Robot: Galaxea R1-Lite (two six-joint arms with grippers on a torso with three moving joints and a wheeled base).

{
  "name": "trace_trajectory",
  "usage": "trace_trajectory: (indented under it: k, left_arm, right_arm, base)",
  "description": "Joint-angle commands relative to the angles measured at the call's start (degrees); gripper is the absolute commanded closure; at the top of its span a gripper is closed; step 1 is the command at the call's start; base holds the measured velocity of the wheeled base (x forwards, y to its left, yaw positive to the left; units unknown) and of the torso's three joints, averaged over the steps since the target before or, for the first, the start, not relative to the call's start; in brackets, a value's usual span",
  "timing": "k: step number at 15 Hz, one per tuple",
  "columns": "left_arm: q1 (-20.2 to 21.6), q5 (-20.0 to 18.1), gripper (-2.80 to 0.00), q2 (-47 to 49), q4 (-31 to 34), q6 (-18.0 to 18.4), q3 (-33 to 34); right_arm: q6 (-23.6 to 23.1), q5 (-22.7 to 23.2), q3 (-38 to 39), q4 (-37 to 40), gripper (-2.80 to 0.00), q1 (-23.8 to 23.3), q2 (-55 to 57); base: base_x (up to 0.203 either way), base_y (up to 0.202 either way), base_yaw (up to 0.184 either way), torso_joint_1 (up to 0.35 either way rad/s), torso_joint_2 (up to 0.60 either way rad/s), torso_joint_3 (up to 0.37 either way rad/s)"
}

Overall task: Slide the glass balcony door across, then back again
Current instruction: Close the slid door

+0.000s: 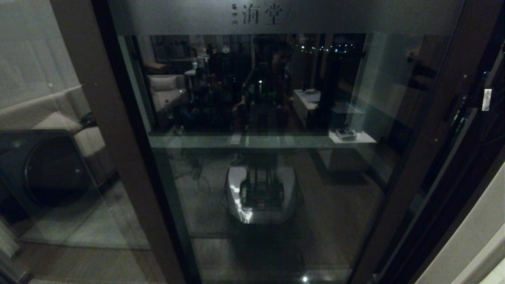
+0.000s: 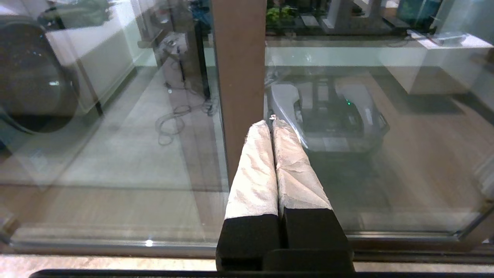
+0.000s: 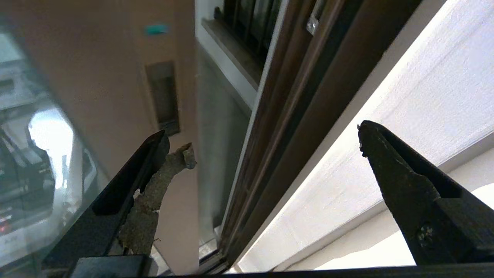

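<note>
The tall glass balcony door (image 1: 272,130) with its dark brown frame filled the middle of the head view, a frosted band with printed characters across its top and the room and the robot's own base mirrored in the pane. Its right-hand stile (image 1: 424,130) ran down and leftward, and beyond that stile lay a dark gap next to the pale wall (image 1: 469,236). Neither arm showed in the head view.

In the right wrist view the right gripper (image 3: 262,143) stood with its two black fingers spread wide and nothing between them. The door's brown stile (image 3: 115,96), with its narrow recessed handle slot (image 3: 164,96), lay just beyond one fingertip (image 3: 158,143), which carried a torn strip of padding; whether that tip touched the stile could not be told. The other finger (image 3: 389,166) sat well apart from the door, over the white wall. Between the fingers ran the dark brown door frame and track (image 3: 278,127).

The left gripper (image 2: 272,123) was parked low before the glass, its cloth-wrapped fingers pressed together and empty, pointing toward a plain brown post (image 2: 239,77).
</note>
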Motion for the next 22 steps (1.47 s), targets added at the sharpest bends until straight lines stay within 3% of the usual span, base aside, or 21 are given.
trace_trajectory:
  k: [1,22]
  left_arm:
    - [0.0,0.0,0.0,0.1,0.0,0.1,0.1]
    - [0.0,0.0,0.0,0.0,0.0,0.0,0.1]
  right_arm:
    - [0.4,0.3,-0.5,0.0,-2.8,0.0,2.5]
    - [1.1,0.2,-4.2,-3.6,-2.8,-0.9,9.7]
  base:
    - [0.0,0.0,0.0,0.0,0.0,0.0]
    - [0.0,0.0,0.0,0.0,0.0,0.0]
